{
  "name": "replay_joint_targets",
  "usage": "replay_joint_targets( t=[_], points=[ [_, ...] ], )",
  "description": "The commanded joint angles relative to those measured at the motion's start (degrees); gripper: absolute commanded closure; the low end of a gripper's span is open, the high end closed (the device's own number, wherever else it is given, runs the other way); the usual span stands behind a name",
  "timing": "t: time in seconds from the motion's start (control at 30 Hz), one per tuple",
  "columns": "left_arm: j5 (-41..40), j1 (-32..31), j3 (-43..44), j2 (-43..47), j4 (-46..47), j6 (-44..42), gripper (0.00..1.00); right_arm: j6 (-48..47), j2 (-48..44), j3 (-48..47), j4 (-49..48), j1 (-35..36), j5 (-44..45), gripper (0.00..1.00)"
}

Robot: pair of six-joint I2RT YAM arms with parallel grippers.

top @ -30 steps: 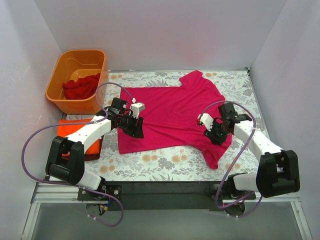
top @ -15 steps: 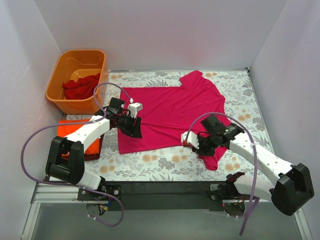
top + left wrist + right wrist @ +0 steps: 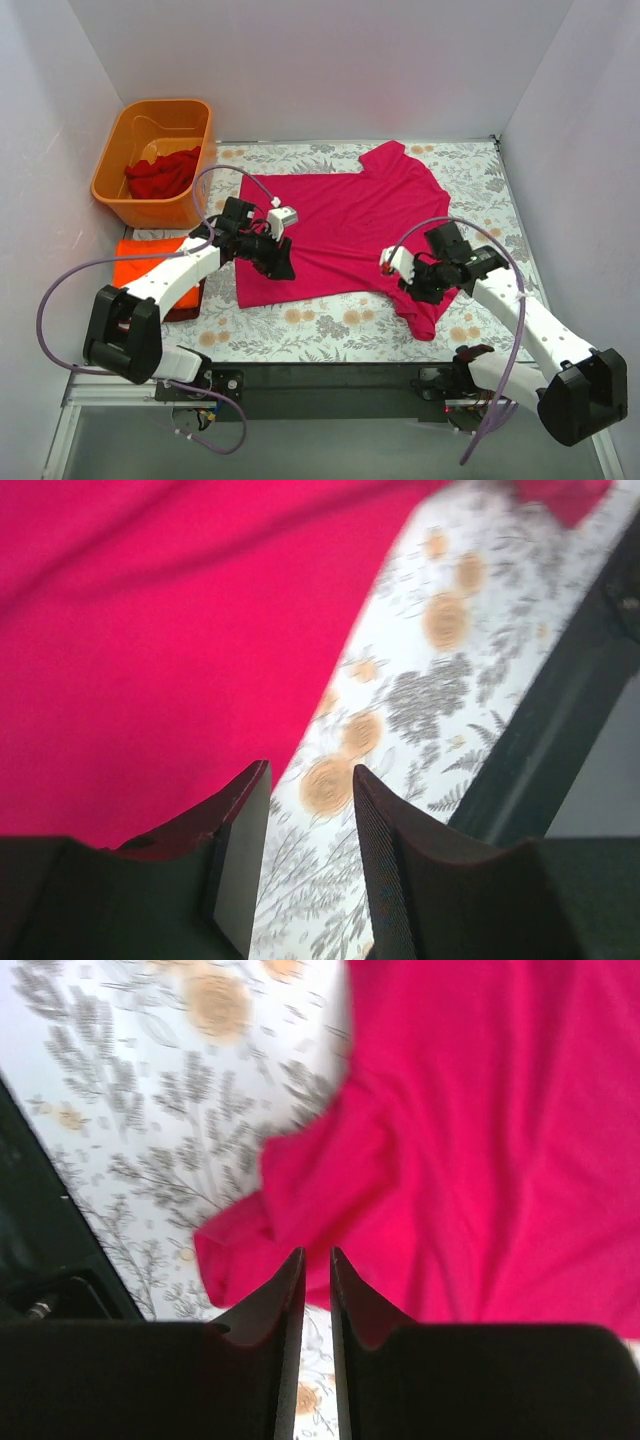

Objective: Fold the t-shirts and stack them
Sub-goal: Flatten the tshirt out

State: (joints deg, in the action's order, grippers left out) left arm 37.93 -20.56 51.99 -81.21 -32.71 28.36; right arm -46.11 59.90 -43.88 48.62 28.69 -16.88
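A magenta-pink t-shirt lies spread flat on the floral table. My left gripper hovers over its near-left hem, open and empty. In the left wrist view the hem edge runs between pink cloth and bare table. My right gripper is above the crumpled near-right sleeve, its jaws almost closed with nothing between them. The sleeve fold lies just ahead of them. A folded orange t-shirt lies at the left on a dark maroon one. A deep red t-shirt sits in the tub.
The orange plastic tub stands at the back left. White walls enclose the table on three sides. The black front rail runs along the near edge and shows in the left wrist view.
My right gripper swung left and nearer, then came back slightly right over the sleeve. My left gripper shifted a little right along the hem. The shirt has barely moved.
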Motion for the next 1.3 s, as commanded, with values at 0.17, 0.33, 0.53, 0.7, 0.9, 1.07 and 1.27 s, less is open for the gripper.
replay_joint_targets(
  t=[0.17,0.33,0.53,0.7,0.9,1.07,1.27],
  points=[
    [-2.41,-24.95,-1.89,0.54,28.90,-8.14,0.58,-11.19,4.86,-2.00,6.57,-21.27,-0.95,0.79],
    [-8.92,-36.55,-3.12,-7.81,45.61,-12.18,0.59,-11.64,9.79,-3.05,9.30,-26.40,-2.54,0.80],
    [-13.32,-42.63,-0.04,-18.45,53.61,-10.08,0.59,-10.23,12.17,-1.13,9.31,-26.49,-3.51,0.79],
    [-16.66,-43.87,1.89,-23.72,57.66,-8.94,0.58,-8.21,14.37,1.77,5.79,-26.49,-2.28,0.79],
    [-18.16,-43.96,4.44,-27.95,58.72,-7.88,0.58,-4.87,17.09,3.36,1.92,-26.49,-0.70,0.79],
    [-19.04,-43.96,6.89,-31.20,58.99,-6.21,0.59,-3.02,19.11,3.01,1.13,-26.49,-0.43,0.79],
    [-20.35,-44.13,8.83,-33.57,58.20,-3.40,0.67,-2.06,19.64,3.10,0.07,-26.49,1.50,0.79]
  ],
)
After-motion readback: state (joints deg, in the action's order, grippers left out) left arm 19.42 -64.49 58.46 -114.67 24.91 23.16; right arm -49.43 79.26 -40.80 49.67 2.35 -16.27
